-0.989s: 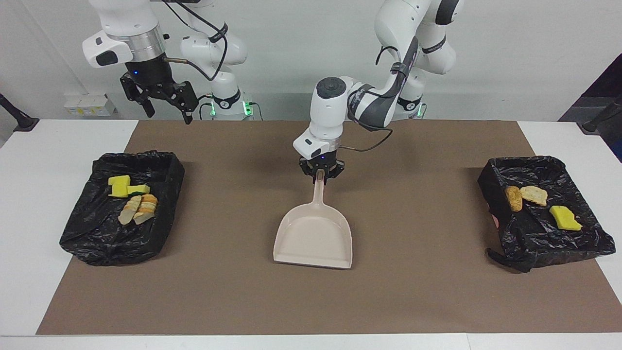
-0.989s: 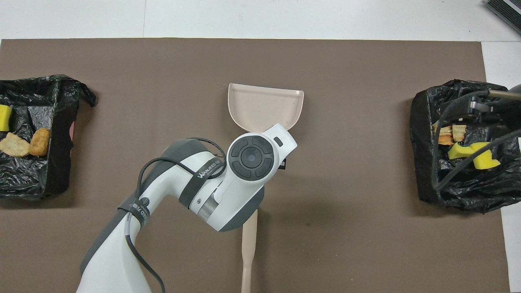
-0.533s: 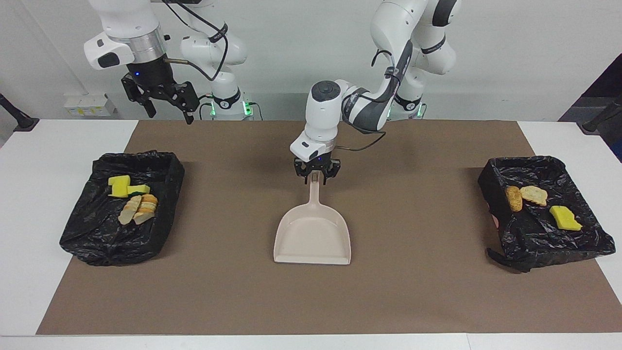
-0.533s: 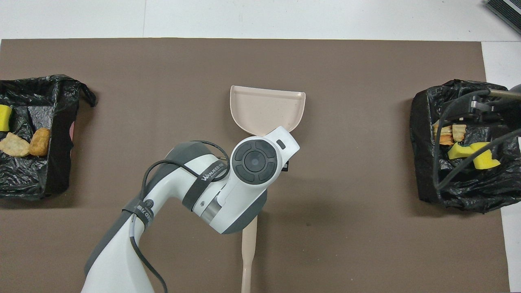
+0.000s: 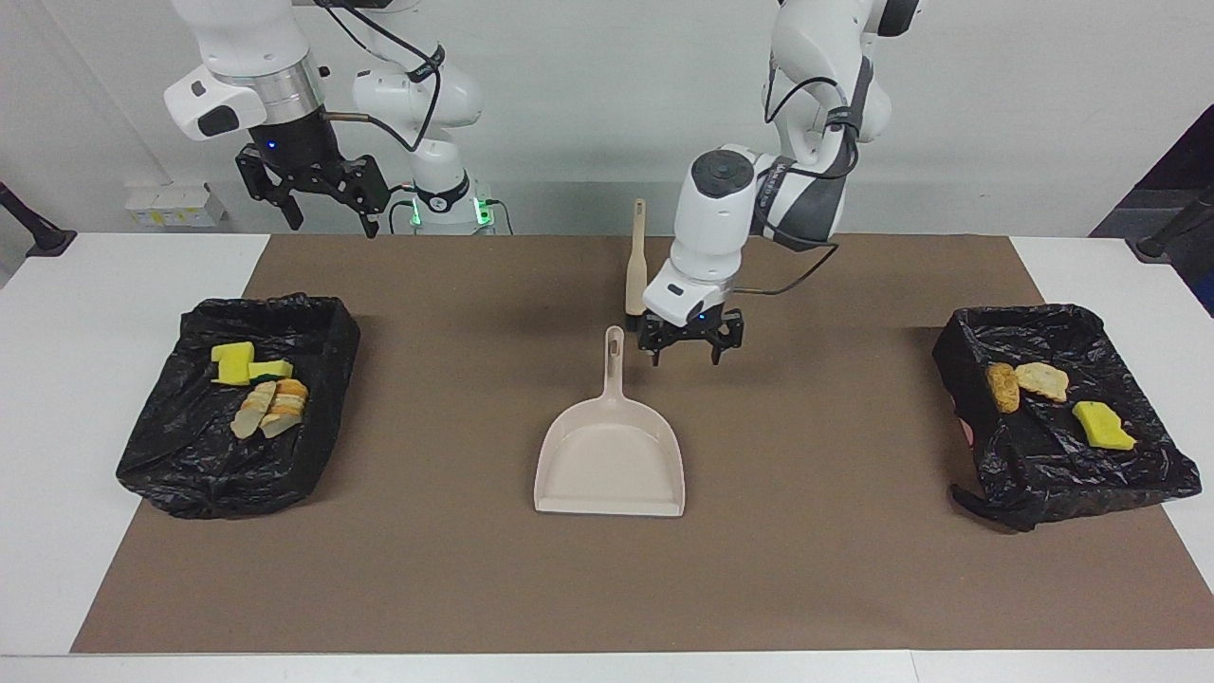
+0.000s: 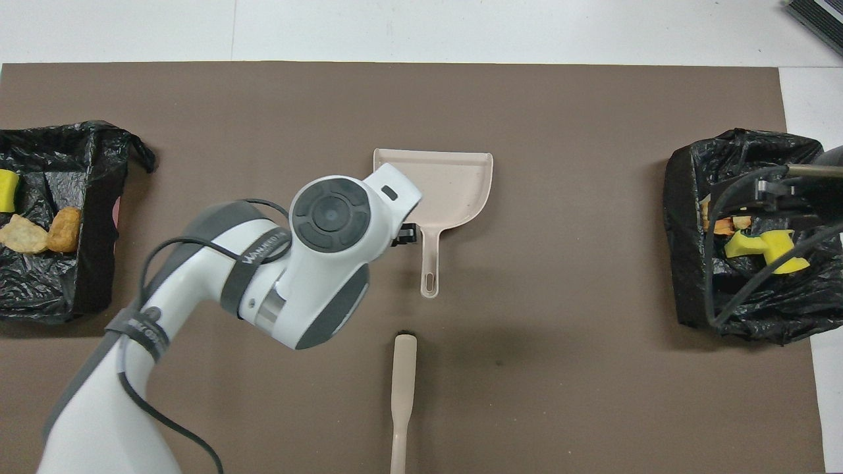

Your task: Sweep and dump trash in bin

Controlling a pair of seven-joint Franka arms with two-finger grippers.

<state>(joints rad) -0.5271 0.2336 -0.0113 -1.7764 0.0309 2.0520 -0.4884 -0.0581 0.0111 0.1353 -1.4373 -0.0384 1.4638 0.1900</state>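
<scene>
Facing view: left gripper (image 5: 685, 353) hung spread wide, empty, over the mat (image 5: 835, 569) beside the dustpan (image 5: 612, 455) handle. Dustpan lay flat, handle toward the robots. Right gripper (image 5: 327, 211) waited raised, fingers apart. Trash (image 5: 258, 387) sat in both bins (image 5: 180, 455).

Overhead view: brush (image 6: 402, 395) lay lengthwise, nearer the robots than the dustpan (image 6: 454, 187). Trash (image 6: 39, 230) lay in the bin (image 6: 92, 276) at the left arm's end.

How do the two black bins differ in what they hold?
The bin at the right arm's end holds four scraps: two yellow sponges and bread chunks bunched together. The bin at the left arm's end holds three: an orange-brown lump, one bread chunk and one sponge lying apart from them. Both are lined with black plastic and sit on the brown mat.
</scene>
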